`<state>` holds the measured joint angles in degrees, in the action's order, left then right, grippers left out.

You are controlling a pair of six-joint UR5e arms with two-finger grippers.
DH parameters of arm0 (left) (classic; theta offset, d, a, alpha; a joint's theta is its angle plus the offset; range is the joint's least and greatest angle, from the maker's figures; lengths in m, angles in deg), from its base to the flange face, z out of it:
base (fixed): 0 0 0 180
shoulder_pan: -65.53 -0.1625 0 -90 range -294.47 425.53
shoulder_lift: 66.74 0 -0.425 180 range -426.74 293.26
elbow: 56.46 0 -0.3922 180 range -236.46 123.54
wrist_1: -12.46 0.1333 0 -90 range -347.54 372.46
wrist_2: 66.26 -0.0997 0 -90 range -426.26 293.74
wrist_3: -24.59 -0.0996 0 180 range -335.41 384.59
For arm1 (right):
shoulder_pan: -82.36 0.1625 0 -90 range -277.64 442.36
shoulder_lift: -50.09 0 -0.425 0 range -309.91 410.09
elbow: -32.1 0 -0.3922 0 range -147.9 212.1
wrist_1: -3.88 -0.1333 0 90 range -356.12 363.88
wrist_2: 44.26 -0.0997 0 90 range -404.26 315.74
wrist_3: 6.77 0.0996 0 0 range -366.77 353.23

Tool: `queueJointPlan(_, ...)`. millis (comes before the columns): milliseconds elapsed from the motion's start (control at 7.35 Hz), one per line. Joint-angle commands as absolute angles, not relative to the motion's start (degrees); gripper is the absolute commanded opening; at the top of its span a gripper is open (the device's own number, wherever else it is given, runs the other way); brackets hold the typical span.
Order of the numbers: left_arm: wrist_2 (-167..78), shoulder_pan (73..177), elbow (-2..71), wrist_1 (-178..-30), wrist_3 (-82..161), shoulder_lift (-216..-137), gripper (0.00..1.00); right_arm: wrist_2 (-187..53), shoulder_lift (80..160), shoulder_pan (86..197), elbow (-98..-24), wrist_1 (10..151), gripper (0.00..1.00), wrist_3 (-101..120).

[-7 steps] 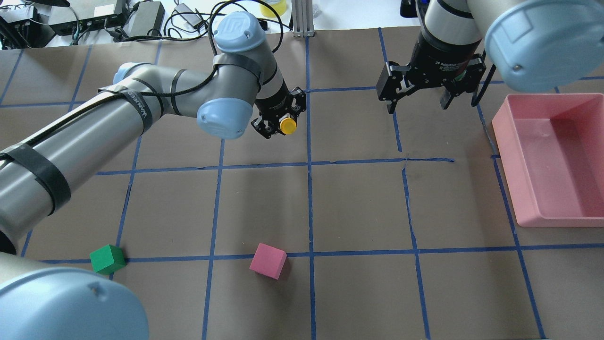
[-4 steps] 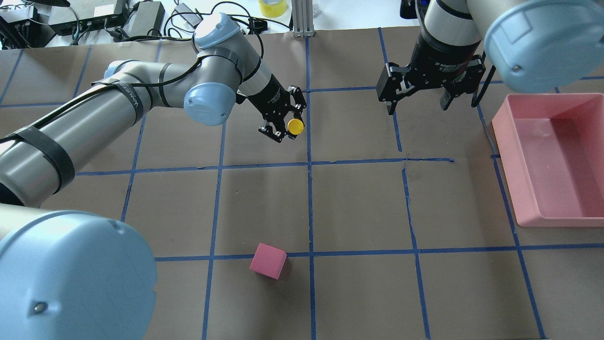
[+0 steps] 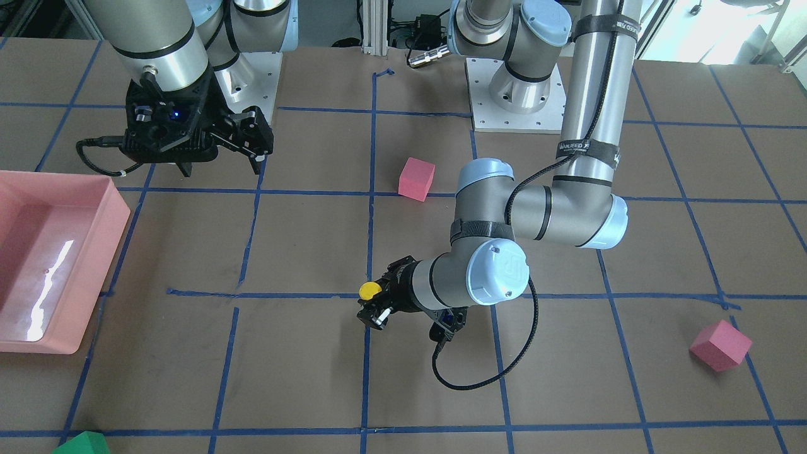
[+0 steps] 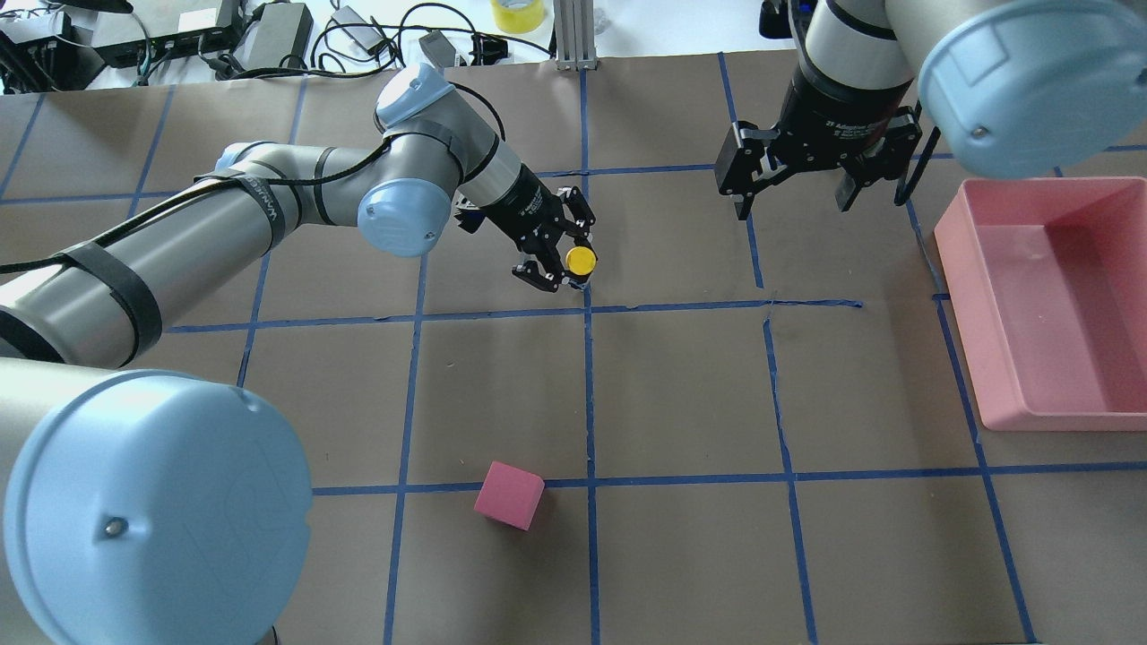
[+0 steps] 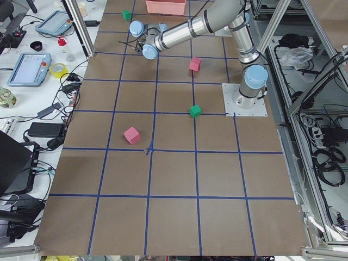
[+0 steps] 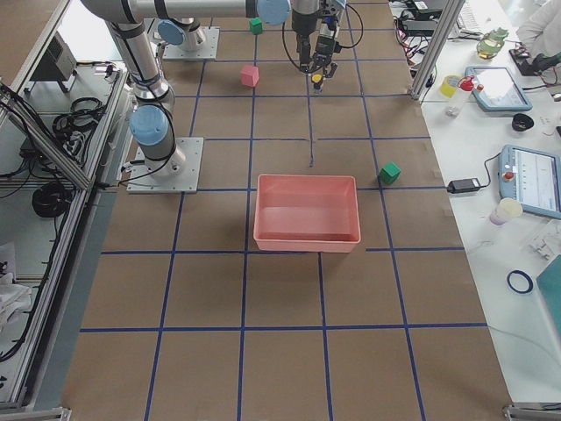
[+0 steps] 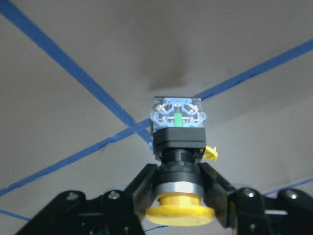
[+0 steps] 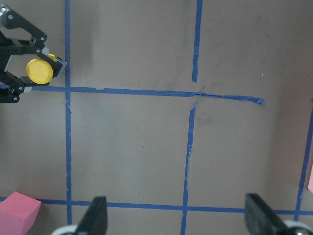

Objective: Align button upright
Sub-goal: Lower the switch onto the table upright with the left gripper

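The button (image 4: 581, 260) has a round yellow cap, a black body and a clear base block. My left gripper (image 4: 564, 262) is shut on its body. The cap faces up and the base points down at the table, over a crossing of blue tape lines. It shows in the front view (image 3: 369, 290), in the left wrist view (image 7: 178, 147) between the fingers (image 7: 146, 183), and in the right wrist view (image 8: 39, 71). My right gripper (image 4: 793, 202) is open and empty, hovering to the button's right; it also shows in the front view (image 3: 220, 167).
A pink bin (image 4: 963, 296) stands at the top view's right edge. A pink cube (image 4: 509, 494) lies near the robot's side of the table. The front view shows a second pink cube (image 3: 720, 345) and a green cube (image 3: 82, 443). Cables and boxes lie past the far edge.
My left gripper has moved right and toward the tape crossing with the button in it, its wrist turning. The left arm's elbow now hides the green cube. The right gripper has not moved.
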<state>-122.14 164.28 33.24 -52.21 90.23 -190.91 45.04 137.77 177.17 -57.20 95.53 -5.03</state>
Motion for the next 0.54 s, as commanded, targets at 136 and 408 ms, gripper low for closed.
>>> queueJointPlan(136,-120.3,164.2,34.4,-52.1,90.4,-191.1,0.0,45.0,137.8,177.1,-57.2,95.6,1.0,-5.1)
queueJointPlan(408,-120.8,164.2,34.4,-52.2,90.1,-191.2,0.14,45.0,137.8,177.1,-57.3,95.5,1.0,-5.1)
